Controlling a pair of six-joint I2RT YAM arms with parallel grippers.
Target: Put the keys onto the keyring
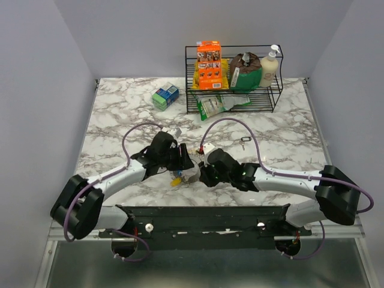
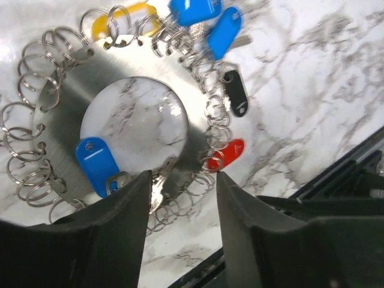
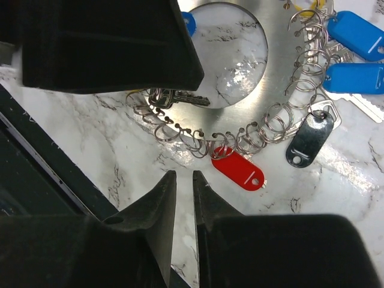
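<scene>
The keyring [image 2: 66, 102] is a flat silvery disc with a round hole and many small split rings along its rim, lying on the marble. Tagged keys hang from it: blue [image 2: 95, 157], red [image 2: 228, 153], black [image 2: 236, 93], further blue ones [image 2: 225, 30] and yellow [image 2: 123, 21]. My left gripper [image 2: 183, 180] is open over the disc's near rim, with a bare silver key [image 2: 157, 186] beside its left finger. My right gripper [image 3: 184, 175] hovers just short of the red tag [image 3: 239, 171], its jaws slightly apart and empty. In the top view both grippers [image 1: 183, 163] [image 1: 201, 174] meet over the ring.
One loose key [image 1: 243, 141] lies on the table right of centre. A black wire rack [image 1: 273, 99] with boxes and bottles stands at the back, and a green-blue box [image 1: 165, 96] sits to its left. The black base rail [image 3: 42, 162] runs along the near edge of the table.
</scene>
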